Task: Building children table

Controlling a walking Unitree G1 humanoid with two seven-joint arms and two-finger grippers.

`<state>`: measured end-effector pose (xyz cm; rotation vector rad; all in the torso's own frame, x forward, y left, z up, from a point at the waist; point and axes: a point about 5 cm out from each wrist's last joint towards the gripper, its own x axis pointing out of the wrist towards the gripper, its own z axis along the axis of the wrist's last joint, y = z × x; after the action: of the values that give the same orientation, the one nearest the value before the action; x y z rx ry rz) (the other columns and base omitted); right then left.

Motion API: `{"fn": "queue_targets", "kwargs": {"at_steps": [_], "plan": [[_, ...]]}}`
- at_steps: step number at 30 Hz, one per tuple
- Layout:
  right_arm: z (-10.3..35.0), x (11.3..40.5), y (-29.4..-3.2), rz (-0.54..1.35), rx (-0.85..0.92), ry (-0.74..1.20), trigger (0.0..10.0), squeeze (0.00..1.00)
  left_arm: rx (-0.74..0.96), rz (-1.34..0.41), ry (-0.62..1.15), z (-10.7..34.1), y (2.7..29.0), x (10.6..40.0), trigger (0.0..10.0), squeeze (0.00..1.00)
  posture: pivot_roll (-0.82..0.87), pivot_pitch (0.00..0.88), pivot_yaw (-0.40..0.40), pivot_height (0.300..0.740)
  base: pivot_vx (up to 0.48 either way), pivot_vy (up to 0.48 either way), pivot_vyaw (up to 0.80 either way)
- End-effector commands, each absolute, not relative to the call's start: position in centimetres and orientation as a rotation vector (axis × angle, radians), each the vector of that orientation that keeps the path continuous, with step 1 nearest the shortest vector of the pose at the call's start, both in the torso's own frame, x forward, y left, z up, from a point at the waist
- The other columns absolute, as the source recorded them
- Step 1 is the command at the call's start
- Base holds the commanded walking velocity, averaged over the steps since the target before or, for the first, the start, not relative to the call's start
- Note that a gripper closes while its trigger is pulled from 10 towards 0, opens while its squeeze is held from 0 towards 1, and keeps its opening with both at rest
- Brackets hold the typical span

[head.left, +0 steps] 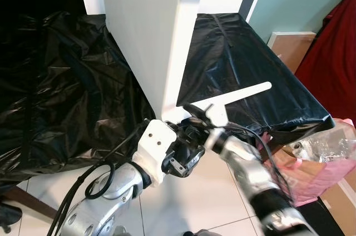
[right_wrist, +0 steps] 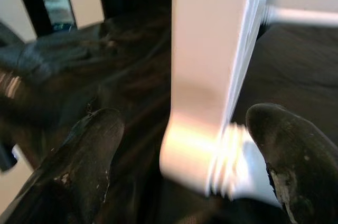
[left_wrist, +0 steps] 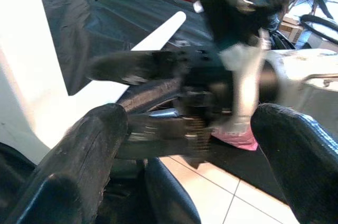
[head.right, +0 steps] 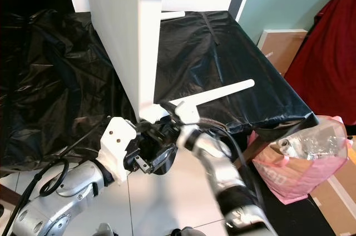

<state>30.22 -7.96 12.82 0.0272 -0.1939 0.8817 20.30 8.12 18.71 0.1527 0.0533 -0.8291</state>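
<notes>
Black-sheeted worktop (head.left: 250, 74) carried upright white table panel (head.left: 144, 41); both hands, right hand (head.left: 197, 114) and left hand (head.left: 181, 158), open at its lower end, right nearer.

The right gripper (right_wrist: 182, 166) holds its jaws spread around the white table panel's (right_wrist: 208, 65) lower end.

You saw the white table panel (head.left: 146, 35) cut off at the top edge. Below the panel, the right gripper (left_wrist: 158, 65) was blurred, and its fingertips stayed spread around the panel's lower end.
</notes>
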Motion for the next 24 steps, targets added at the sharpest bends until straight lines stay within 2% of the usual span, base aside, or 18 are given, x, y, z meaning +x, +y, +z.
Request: {"fn": "queue_targets", "kwargs": {"at_steps": [1,6,14,20,23,24], "plan": [[13.0,30.1,-9.1,0.870,0.022,-0.186,10.0,0.00,0.163,-0.856,0.056,18.5,7.9,20.3,10.0,0.00,0.10,0.087,-0.121,0.740,0.000,0.000,0.00],[13.7,29.8,-12.0,0.803,-0.022,-0.152,10.0,0.00,0.172,-0.878,0.057,18.5,7.9,20.5,10.0,0.00,0.09,0.081,-0.111,0.740,0.000,0.000,0.00],[13.7,31.1,-13.0,0.594,-0.048,-0.093,10.0,0.00,0.182,-0.884,0.056,18.6,8.0,20.5,10.0,0.00,0.10,0.075,-0.109,0.740,0.000,0.000,0.00],[13.8,32.9,-10.7,0.488,0.012,-0.091,10.0,0.00,0.187,-0.882,0.051,18.7,8.0,20.7,10.0,0.00,0.11,0.076,-0.109,0.740,0.000,0.000,0.00],[13.7,33.4,-8.7,0.511,0.040,-0.071,10.0,0.00,0.187,-0.878,0.050,18.7,7.9,20.7,10.0,0.00,0.12,0.081,-0.117,0.740,0.000,0.000,0.00],[13.6,33.5,-7.0,0.551,0.062,-0.061,10.0,0.00,0.184,-0.871,0.047,18.8,8.0,20.7,10.0,0.00,0.12,0.087,-0.122,0.740,0.000,0.000,0.00]]}}
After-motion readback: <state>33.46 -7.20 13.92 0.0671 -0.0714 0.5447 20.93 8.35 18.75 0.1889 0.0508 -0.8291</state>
